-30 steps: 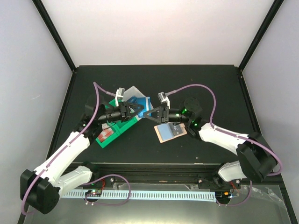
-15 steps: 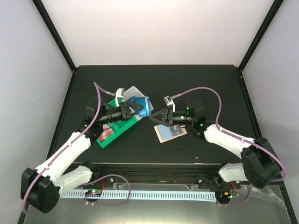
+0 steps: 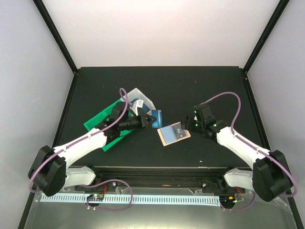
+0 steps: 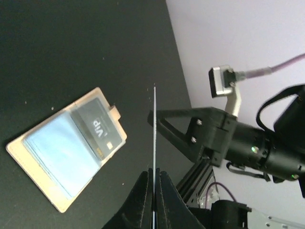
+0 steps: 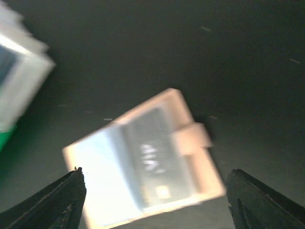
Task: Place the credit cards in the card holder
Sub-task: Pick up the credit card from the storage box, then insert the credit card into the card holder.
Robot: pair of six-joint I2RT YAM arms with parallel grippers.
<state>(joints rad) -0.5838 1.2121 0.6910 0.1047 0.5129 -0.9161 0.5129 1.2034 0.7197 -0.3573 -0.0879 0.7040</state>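
The tan card holder (image 3: 174, 134) lies open and flat on the black table, with a dark "VIP" card (image 4: 97, 126) and a pale blue card (image 4: 57, 152) in it. My left gripper (image 3: 150, 119) is shut on a blue credit card (image 3: 158, 116), held just left of the holder and above the table. In the left wrist view that card is edge-on, a thin line (image 4: 155, 138) rising from the pinched fingertips (image 4: 148, 188). My right gripper (image 3: 185, 125) is open at the holder's right edge. In the right wrist view the blurred card holder (image 5: 143, 167) lies between its wide-spread fingers (image 5: 71, 191).
A green bin (image 3: 102, 119) and a white bin (image 3: 139, 98) sit at the left rear, behind my left arm. White walls and black frame posts border the table on three sides.
My left arm has swung right from over the bins toward the holder with the blue card. My right gripper has opened, let go of that card, and drawn back right.
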